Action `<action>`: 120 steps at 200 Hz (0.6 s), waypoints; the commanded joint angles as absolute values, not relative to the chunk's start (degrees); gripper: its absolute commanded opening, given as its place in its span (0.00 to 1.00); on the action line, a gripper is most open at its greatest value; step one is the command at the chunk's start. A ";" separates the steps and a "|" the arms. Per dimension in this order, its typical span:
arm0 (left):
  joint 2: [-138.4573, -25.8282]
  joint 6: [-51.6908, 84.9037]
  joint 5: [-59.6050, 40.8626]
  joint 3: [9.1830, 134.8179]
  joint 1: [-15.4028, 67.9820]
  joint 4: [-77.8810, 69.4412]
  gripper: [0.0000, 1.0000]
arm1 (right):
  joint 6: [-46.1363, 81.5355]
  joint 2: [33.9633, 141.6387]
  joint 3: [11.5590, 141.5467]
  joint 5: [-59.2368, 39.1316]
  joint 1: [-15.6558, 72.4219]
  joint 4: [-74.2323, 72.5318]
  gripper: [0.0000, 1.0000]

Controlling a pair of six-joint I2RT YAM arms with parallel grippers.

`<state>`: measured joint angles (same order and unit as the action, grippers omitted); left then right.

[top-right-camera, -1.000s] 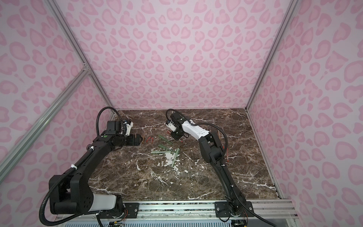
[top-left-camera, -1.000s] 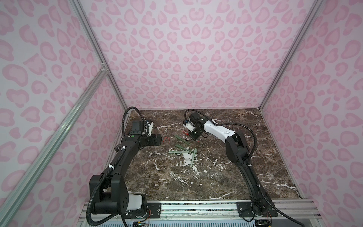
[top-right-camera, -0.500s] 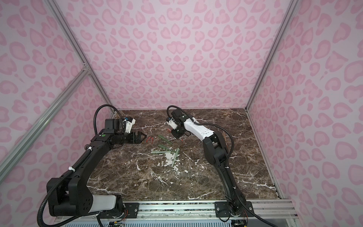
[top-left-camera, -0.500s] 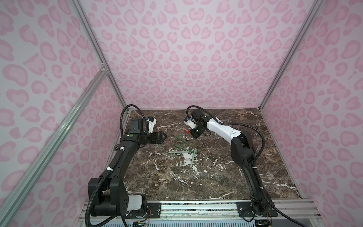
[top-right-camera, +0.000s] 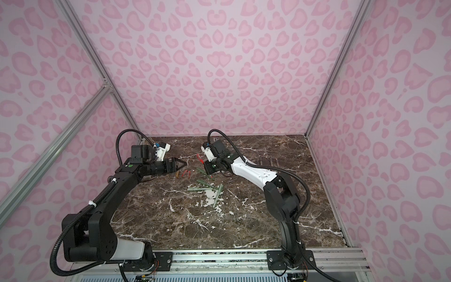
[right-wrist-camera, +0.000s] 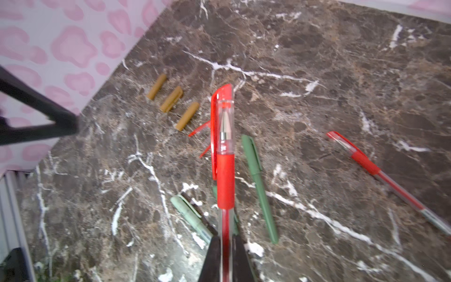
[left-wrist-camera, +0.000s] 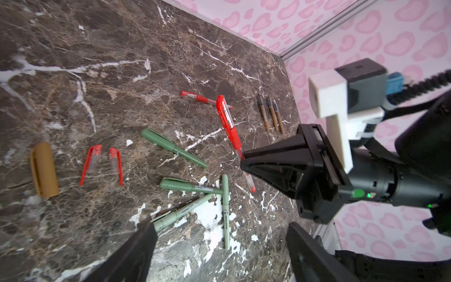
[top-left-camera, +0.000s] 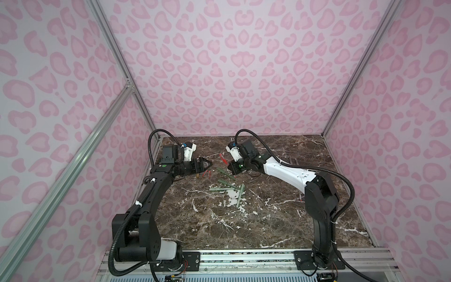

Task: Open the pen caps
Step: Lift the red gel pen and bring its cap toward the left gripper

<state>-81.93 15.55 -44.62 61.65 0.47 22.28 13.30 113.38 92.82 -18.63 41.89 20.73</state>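
My right gripper (right-wrist-camera: 225, 246) is shut on a red pen (right-wrist-camera: 225, 175) and holds it above the table, its red cap (right-wrist-camera: 223, 109) on and pointing away from the jaws. In both top views the pen (top-left-camera: 222, 157) sticks out to the left of that wrist. My left gripper (left-wrist-camera: 219, 244) stands open and empty, its tips (top-left-camera: 207, 164) a short way left of the capped end. On the table lie two loose red caps (left-wrist-camera: 91, 162), tan caps (right-wrist-camera: 171, 99), a second red pen (right-wrist-camera: 366, 163) and several capped green pens (left-wrist-camera: 173, 147).
Three brown pen bodies (left-wrist-camera: 269, 116) lie in a row at the far right of the marble table (top-left-camera: 268, 219). Pink patterned walls (top-left-camera: 231, 73) close in the back and both sides. A metal rail (top-left-camera: 244, 254) runs along the front.
My left gripper has moved right and away from the table front, toward the held pen's capped end, its jaws slightly narrower. The right gripper has closed on the red pen and lifted it off the table.
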 commanded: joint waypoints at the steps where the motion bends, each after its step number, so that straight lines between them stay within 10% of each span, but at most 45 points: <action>1: -83.25 18.27 -47.53 63.23 0.44 19.91 0.84 | 17.35 112.14 90.88 -18.75 44.01 13.60 0.07; 120: -90.96 21.53 -52.27 69.30 0.48 19.25 0.38 | 19.00 110.91 89.27 -20.37 48.47 11.04 0.06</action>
